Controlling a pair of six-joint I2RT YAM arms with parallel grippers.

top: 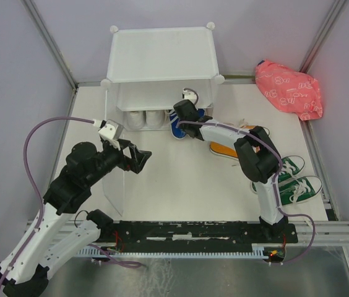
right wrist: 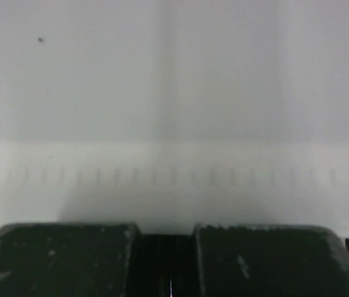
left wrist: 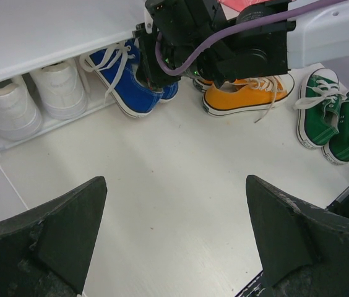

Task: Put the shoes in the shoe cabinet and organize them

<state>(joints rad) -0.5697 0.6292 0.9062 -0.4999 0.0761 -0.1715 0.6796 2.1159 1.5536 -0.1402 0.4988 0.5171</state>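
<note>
Top external view lets us start at the near edge of the tabletop [top: 180, 192], where our two arms are bolted down. Our left hand [top: 143, 159] hangs over the near left part. Its fingers are spread wide and there is nothing between them. Just beside it, the see-through front panel [top: 116, 182] of the cabinet stands open, pointing at the near edge.

By the right edge, the green shoes [top: 297, 179] lie side by side. A little farther in, the orange shoes [top: 222, 148] lie partly under our right arm.

Farther still, the blue shoes [top: 177, 127] sit at the mouth of the shoe cabinet [top: 162, 55], toes under the shelf and heels out on the tabletop. Our right hand [top: 182, 114] is right on top of them. In the right wrist view its fingers are squeezed close together, with only a thin dark slot between. We cannot tell if it pinches a shoe.

The white shoes [top: 146, 119] stand in the bottom part of the cabinet, left of the blue ones. The cabinet stands at the far edge. A pink bag [top: 289, 90] lies in the far right corner.
</note>
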